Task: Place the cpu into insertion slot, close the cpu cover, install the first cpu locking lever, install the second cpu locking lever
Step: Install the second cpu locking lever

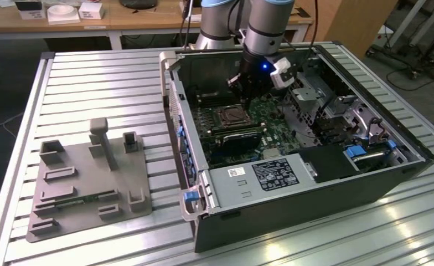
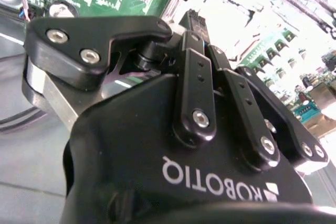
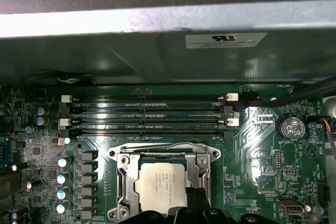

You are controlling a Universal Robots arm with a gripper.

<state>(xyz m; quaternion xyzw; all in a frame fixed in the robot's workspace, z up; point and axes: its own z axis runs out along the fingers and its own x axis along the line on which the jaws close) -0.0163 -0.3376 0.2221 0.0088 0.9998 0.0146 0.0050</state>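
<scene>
Gripper [image 1: 245, 91], shut and empty, hangs inside the case above the cpu [image 3: 160, 187] seated in the insertion slot [image 3: 122, 182].

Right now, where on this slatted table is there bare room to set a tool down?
The slatted table lies bare beyond the grey fixture tray, toward the exterior view's left of the computer case, and in a strip in front of the case. Inside, it is crowded: the gripper hangs above the cpu.
</scene>
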